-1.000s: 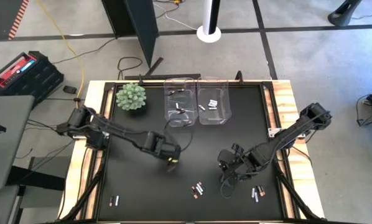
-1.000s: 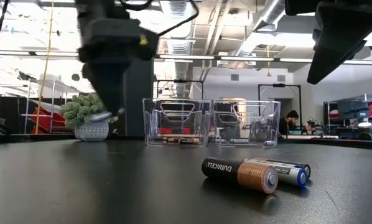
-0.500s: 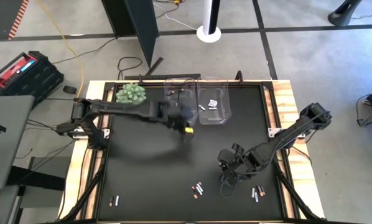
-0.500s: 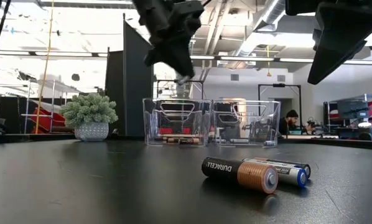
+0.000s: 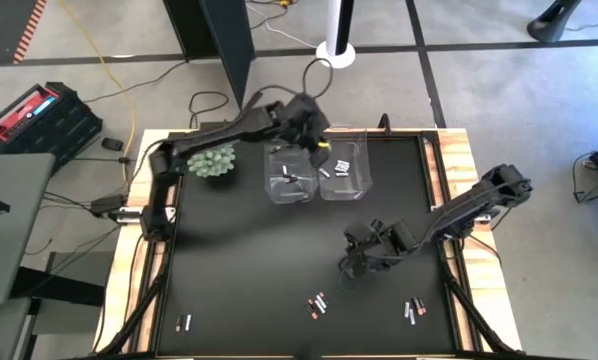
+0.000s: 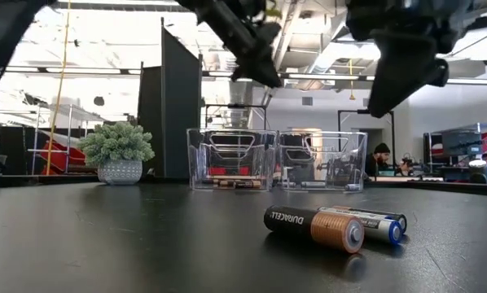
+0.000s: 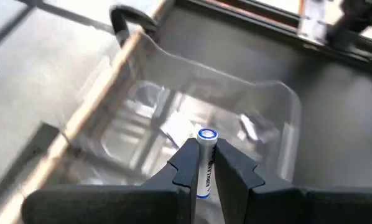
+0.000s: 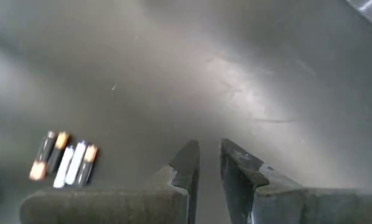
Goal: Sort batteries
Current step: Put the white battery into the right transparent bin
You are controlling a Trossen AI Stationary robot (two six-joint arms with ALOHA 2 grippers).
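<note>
White battery (image 7: pixel 205 163) clamped in left gripper (image 7: pixel 206 163), seemingly above clear bins (image 5: pixel 317 172).

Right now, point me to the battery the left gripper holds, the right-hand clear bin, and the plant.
white battery (image 7: pixel 206 155), left wrist view, label side.
right clear bin (image 5: pixel 362 187), high view, near rim.
plant (image 5: pixel 211 157), high view, foliage centre.

arms: dark, jointed, black cables | left gripper (image 7: pixel 204 163): black tapered fingers, yellow tip
</note>
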